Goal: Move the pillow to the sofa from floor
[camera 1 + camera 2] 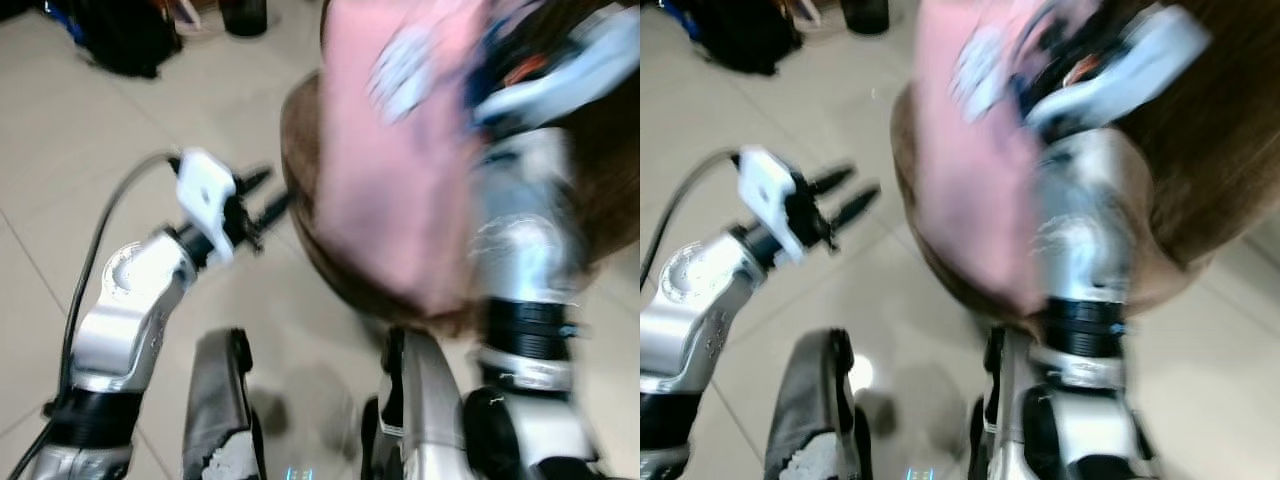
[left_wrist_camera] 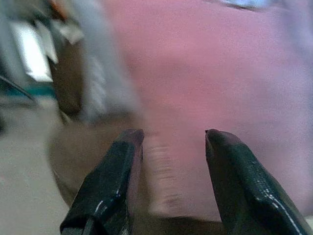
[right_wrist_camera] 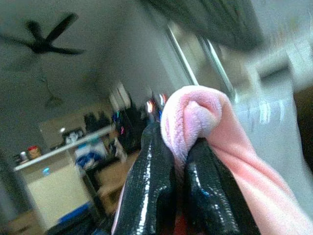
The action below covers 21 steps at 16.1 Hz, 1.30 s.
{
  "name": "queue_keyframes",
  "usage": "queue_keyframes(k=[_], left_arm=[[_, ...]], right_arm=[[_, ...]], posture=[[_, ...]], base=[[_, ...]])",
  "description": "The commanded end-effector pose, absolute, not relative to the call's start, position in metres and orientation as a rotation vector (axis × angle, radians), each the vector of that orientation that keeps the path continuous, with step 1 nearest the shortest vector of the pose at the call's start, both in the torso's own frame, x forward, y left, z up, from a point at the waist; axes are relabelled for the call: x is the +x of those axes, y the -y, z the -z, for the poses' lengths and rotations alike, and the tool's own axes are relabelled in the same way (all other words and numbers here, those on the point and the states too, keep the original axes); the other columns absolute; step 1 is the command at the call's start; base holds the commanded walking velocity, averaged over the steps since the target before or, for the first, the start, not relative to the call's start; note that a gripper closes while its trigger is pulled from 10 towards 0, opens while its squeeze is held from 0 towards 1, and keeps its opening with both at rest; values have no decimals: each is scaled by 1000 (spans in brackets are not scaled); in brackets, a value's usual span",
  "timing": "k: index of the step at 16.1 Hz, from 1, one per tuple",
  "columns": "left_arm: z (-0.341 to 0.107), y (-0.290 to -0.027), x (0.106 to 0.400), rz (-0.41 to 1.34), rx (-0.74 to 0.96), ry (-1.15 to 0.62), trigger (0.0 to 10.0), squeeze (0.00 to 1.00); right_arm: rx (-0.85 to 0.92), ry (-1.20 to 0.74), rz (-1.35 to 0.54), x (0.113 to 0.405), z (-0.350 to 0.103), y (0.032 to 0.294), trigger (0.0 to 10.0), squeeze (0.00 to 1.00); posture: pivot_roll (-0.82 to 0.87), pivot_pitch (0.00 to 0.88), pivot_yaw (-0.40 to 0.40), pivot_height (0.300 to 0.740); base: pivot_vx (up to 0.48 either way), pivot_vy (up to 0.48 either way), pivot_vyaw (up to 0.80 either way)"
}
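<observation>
**Pillow Hangs Before the Sofa, Left Arm at Nine O'Clock**

The pillow (image 1: 395, 170) hangs at twelve o'clock, pinched at its top in the right gripper (image 3: 180, 161), in front of the sofa (image 1: 1200, 170), which spreads toward two o'clock. The left gripper (image 1: 262, 205) sits at nine o'clock, just beside the pillow's edge, above the floor (image 1: 80, 150). A bag (image 1: 120, 35) lies at eleven o'clock, well behind.

Silver arms with black joint bands; the left gripper (image 1: 268, 200) at center-left has glossy black fingers (image 2: 105, 188), a white camera block (image 1: 205, 190), and a grey cable (image 1: 100, 230) looping up left.
</observation>
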<state>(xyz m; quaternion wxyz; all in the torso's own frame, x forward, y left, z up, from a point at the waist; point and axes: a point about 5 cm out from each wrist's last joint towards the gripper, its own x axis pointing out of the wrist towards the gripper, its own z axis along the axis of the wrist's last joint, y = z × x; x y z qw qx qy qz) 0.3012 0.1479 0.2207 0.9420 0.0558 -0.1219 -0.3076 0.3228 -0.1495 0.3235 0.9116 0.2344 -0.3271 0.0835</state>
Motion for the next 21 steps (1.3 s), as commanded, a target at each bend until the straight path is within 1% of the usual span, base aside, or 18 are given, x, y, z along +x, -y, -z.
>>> queue_keyframes(k=[1,2,3,4,5,6,9,11,16,17,19,21], left_arm=[[-233,-143,305,567,106,277,10000,0],[-232,-140,307,553,112,270,10000,0],[-226,-136,309,511,136,267,10000,0],[-224,-135,310,490,143,272,10000,0],[-221,-135,311,447,172,279,10000,0],[-220,-136,312,426,173,286,10000,0],[-219,-137,313,365,176,292,10000,0],[-217,-135,309,378,200,296,10000,0],[-217,-142,311,335,177,290,10000,0],[-215,-145,311,334,169,277,10000,0],[-215,-147,310,328,191,283,10000,0],[-215,-147,310,326,189,281,10000,0]], right_arm=[[389,591,-186,318,-310,151,10000,0],[349,558,-209,314,-302,147,10000,0],[268,484,-237,306,-286,135,10000,0],[246,475,-228,302,-281,132,10000,0],[242,457,-240,296,-275,126,10000,0],[264,449,-241,295,-273,124,10000,0],[279,422,-190,293,-269,131,10000,0],[286,416,-155,292,-268,137,10000,0],[289,424,-157,295,-274,132,10000,0],[289,423,-161,296,-275,131,10000,0],[287,422,-164,298,-276,130,10000,0],[288,417,-165,299,-275,130,10000,0]], posture=[[36,2,-13,515],[32,0,-12,515],[20,4,-18,515],[20,4,-18,515],[22,6,-39,525],[22,6,-39,530],[27,7,-56,555],[40,11,-72,575],[53,5,-85,620],[53,5,-85,635],[53,5,-85,660],[60,4,-96,675]], base=[[0,0,0],[0,0,0],[0,0,0],[0,0,0],[0,0,0],[0,0,0],[0,0,0],[0,0,0],[0,0,0],[0,0,0],[0,0,0],[0,0,0]])
